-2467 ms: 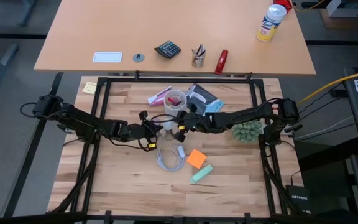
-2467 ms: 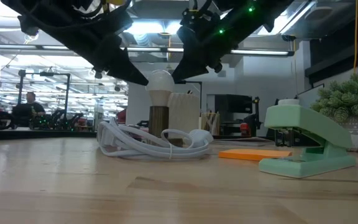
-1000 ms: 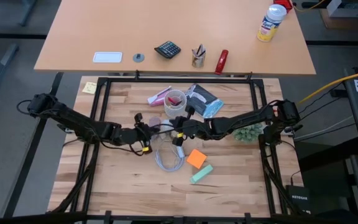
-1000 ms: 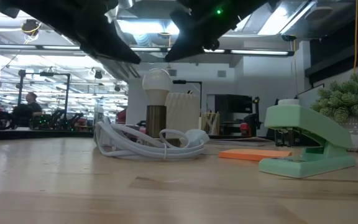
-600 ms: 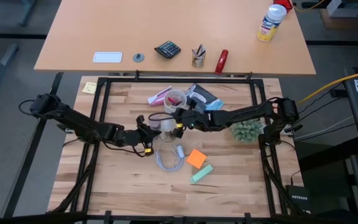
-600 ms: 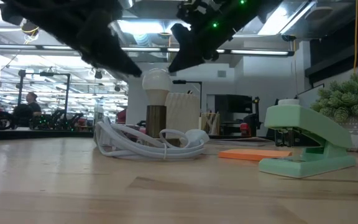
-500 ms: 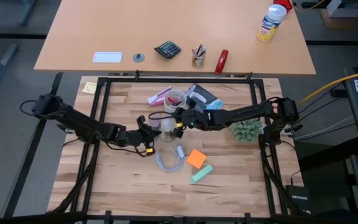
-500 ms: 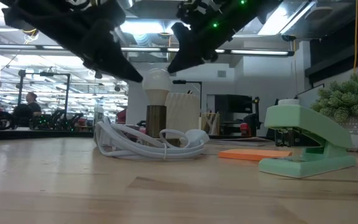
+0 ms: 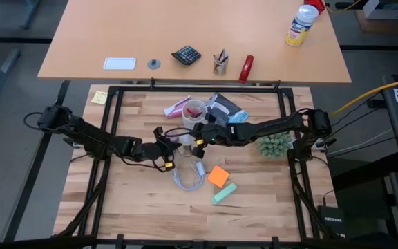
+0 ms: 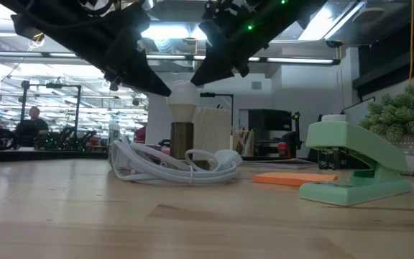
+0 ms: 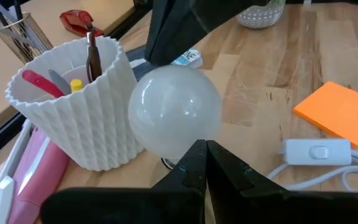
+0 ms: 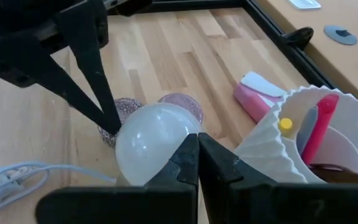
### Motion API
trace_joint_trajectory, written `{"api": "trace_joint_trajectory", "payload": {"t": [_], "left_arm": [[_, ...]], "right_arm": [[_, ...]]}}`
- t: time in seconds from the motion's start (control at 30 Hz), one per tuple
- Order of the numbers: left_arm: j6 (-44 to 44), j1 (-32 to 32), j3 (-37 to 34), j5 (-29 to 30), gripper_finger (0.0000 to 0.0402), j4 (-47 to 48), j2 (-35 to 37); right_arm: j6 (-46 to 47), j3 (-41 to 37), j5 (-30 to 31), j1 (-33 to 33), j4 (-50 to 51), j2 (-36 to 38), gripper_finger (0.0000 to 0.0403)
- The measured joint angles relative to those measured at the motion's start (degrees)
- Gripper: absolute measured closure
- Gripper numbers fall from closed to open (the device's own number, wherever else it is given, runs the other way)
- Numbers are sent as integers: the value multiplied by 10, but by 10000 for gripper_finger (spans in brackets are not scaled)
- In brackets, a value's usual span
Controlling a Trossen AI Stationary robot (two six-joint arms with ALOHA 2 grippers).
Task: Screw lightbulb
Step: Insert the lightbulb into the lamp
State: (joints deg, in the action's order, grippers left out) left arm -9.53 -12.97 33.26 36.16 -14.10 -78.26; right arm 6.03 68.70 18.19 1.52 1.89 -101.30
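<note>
- Near the middle of the bench (image 9: 116,200), both arms reach inward from opposite sides and meet at the lightbulb (image 10: 183,103), which stands upright on a dark cylindrical socket (image 10: 182,138).
- Left gripper (image 9: 169,148) comes in low and nearly level from the left edge; in its wrist view its fingers (image 11: 194,163) are pressed together into one point just below the bulb's glass, holding nothing.
- Right gripper (image 9: 197,139) stretches in from the right edge, its fingers (image 12: 188,152) likewise clenched tip to tip, resting against the bulb's rounded side.
- In the low view the two dark finger tips slant down from above and flank the top of the bulb.
- Directly behind the bulb stands a ribbed white cup (image 11: 73,106) with pens in it; a looped white cord (image 10: 157,165) lies in front of the socket, hiding its foot.
- From above, the bulb itself shows as a white shape in the gap between the two grippers.
- Whether either tip truly touches the glass cannot be told for the left one.
</note>
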Motion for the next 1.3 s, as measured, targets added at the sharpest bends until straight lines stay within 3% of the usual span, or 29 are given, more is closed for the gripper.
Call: {"api": "trace_joint_trajectory", "payload": {"t": [0.43,1.07,1.3], "left_arm": [[22,-1,0,8,400,11,0],[2,-7,0,26,400,48,0],[-18,-12,-2,85,400,84,-1]], "right_arm": [[14,1,8,18,-48,-31,396],[58,1,7,30,-31,-31,396],[60,0,-21,33,-28,-32,396]]}}
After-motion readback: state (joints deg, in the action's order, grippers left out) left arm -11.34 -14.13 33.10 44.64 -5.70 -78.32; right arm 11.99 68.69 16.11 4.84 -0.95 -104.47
